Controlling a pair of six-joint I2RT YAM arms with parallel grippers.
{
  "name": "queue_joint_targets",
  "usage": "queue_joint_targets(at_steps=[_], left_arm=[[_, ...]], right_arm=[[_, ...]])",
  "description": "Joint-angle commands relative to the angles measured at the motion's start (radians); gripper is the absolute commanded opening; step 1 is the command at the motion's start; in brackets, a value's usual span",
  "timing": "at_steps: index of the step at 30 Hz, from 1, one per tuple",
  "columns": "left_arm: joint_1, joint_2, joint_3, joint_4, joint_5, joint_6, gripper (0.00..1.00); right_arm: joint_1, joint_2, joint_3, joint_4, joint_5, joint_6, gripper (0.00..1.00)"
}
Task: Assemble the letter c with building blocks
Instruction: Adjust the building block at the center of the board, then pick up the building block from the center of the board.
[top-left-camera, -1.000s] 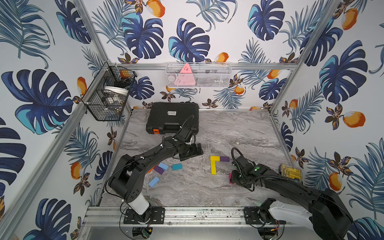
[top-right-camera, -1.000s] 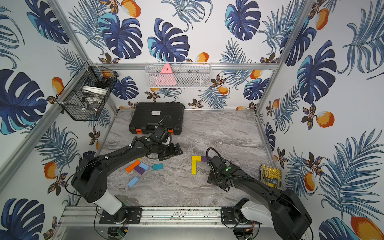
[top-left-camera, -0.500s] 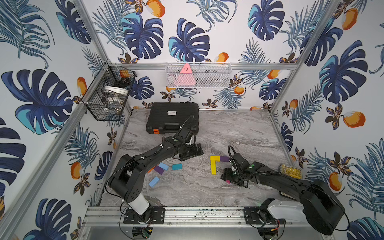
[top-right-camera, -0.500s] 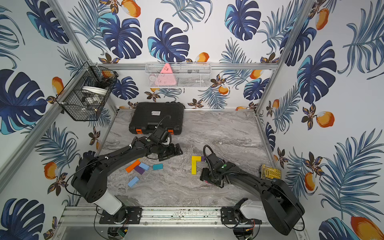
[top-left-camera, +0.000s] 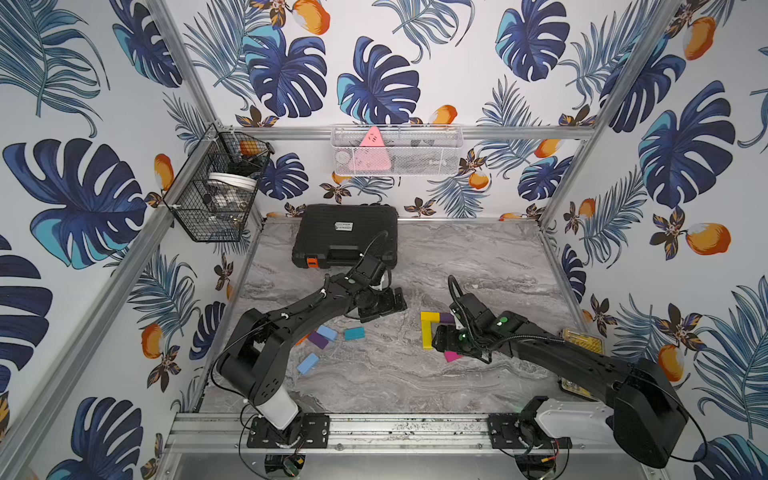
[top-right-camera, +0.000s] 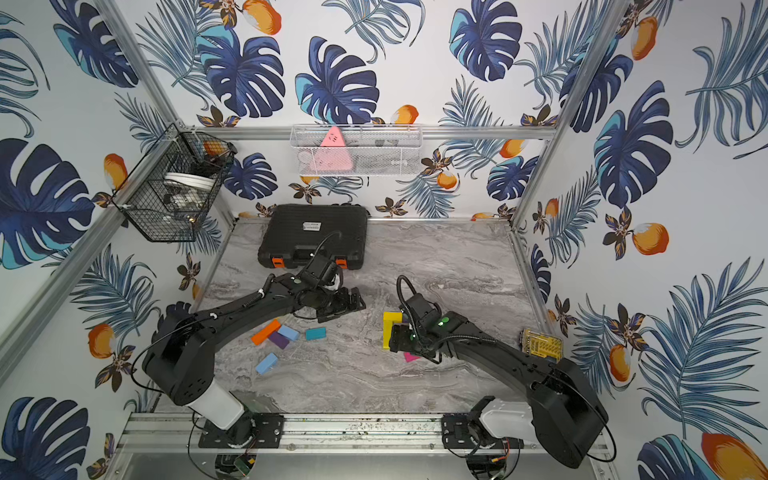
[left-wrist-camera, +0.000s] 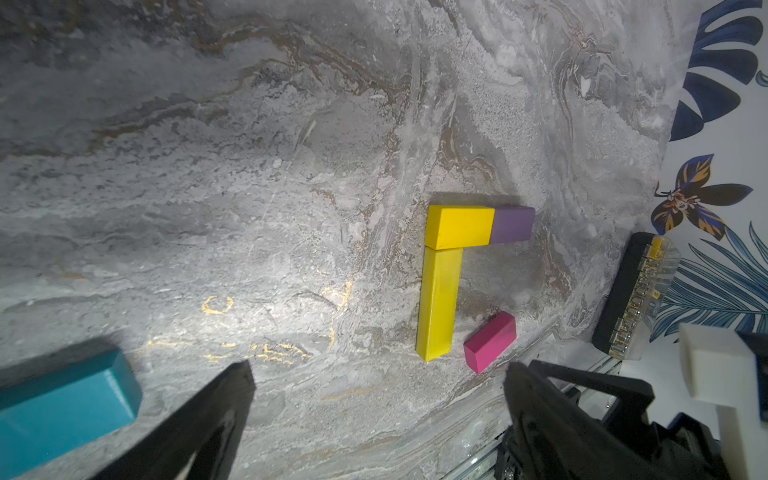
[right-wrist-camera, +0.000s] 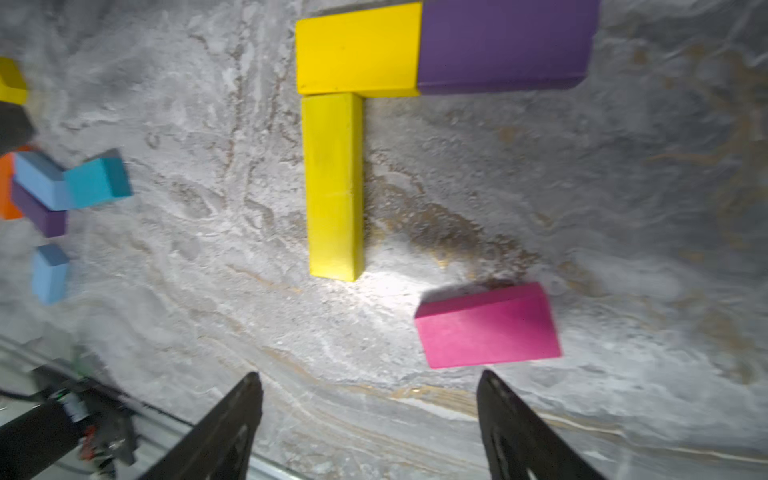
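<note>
A short yellow block (right-wrist-camera: 357, 48) and a purple block (right-wrist-camera: 505, 41) lie end to end, with a long yellow block (right-wrist-camera: 334, 187) running down from the yellow one. A magenta block (right-wrist-camera: 486, 326) lies flat and slightly askew beside the long block's lower end. My right gripper (right-wrist-camera: 370, 378) hovers open and empty just short of it; in a top view this gripper (top-left-camera: 440, 340) sits over the long yellow block (top-left-camera: 427, 336). My left gripper (top-left-camera: 384, 303) stands open and empty over bare table, near a teal block (left-wrist-camera: 62, 403). Teal (top-left-camera: 354, 333), light blue (top-left-camera: 327, 333), purple (top-left-camera: 318, 340), light blue (top-left-camera: 308, 363) and orange (top-right-camera: 266, 331) blocks lie loose at the left.
A closed black case (top-left-camera: 345, 239) lies at the back left of the marble table. A clear box with yellow parts (top-left-camera: 582, 343) sits by the right wall. A black wire basket (top-left-camera: 220, 187) and a white mesh basket (top-left-camera: 397, 151) hang on the walls.
The right gripper has opened wider and shifted left; the magenta block now lies free on the table. The left arm has not moved.
</note>
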Motion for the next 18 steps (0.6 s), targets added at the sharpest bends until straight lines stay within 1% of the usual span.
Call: queue_joint_targets(at_steps=[1,2,4,7,18], left_arm=[[-0.001,-0.006,0.005,-0.003,-0.002,-0.002,0.99],[0.0,-0.005,0.005,-0.004,-0.002,0.0,0.99],[0.0,-0.006,0.007,-0.007,-0.002,0.002,0.99],[0.0,-0.005,0.01,-0.012,-0.004,0.004,0.99],[0.0,0.002,0.028,-0.026,-0.002,0.009,0.99]], right_arm=[[0.001,0.031,0.021,-0.102,0.134,-0.096,0.87],[0.001,0.044,0.024,-0.106,0.145,-0.119,0.89],[0.0,0.068,0.025,-0.107,0.158,-0.149,0.9],[-0.001,0.094,0.022,-0.082,0.129,-0.18,0.91],[-0.002,0.194,0.028,-0.047,0.132,-0.209,0.92]])
